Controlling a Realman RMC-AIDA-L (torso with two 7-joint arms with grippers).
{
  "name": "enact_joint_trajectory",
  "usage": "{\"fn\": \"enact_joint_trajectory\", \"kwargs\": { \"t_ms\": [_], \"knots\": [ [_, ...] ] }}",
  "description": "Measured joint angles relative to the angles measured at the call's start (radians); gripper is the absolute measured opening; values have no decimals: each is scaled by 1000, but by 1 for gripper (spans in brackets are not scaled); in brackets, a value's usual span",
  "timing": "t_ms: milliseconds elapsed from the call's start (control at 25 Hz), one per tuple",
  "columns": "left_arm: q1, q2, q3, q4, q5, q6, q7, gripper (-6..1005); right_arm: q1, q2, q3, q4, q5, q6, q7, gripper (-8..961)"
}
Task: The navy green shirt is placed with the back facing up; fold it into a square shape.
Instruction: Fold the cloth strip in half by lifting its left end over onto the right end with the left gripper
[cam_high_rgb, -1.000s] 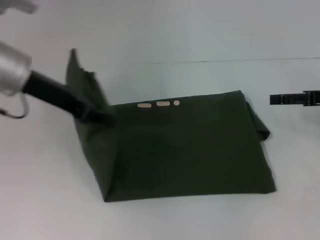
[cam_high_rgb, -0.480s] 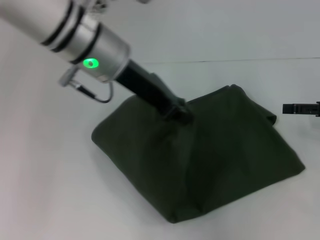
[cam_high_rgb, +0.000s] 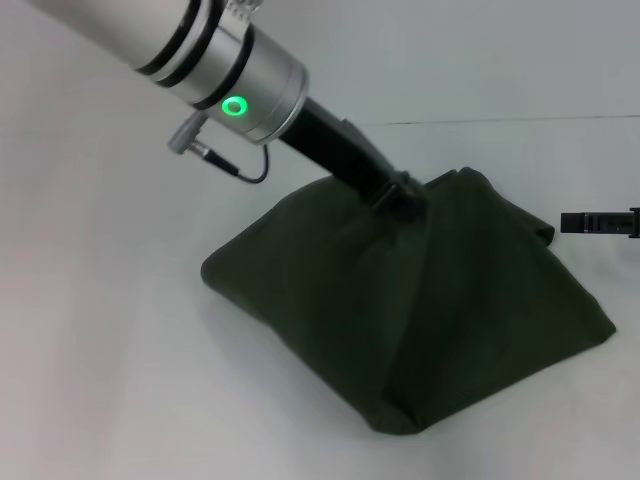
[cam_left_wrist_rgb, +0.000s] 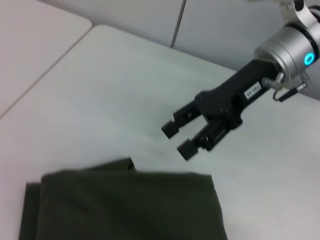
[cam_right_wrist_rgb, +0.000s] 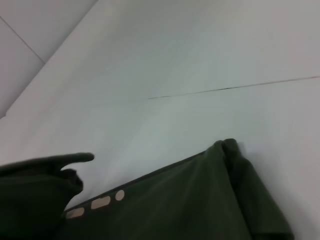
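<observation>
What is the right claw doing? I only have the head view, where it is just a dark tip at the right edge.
Observer: In the left wrist view the right claw is open and holds nothing.
Operator: Is it touching the shirt?
Observer: No. It hangs over bare table, apart from the shirt's edge.
Operator: In my view the left claw pinches the shirt up like a tent, and I see only plain green. Any print showing?
Observer: Yes. The right wrist view shows cream marks along one folded edge.
</observation>
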Motion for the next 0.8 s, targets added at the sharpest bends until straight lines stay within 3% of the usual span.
{"fn": "enact_joint_trajectory", "kwargs": {
  "t_ms": [520,800],
  "knots": [
    [-117,-9,190,-110,-148,-216,-30,66,-10,-8,0,-5,-2,-9,-6,927],
    [-113,-15,403,-211,-251,-478,-97,65,-36,-33,8,-5,-3,-2,-12,927]
  ]
}}
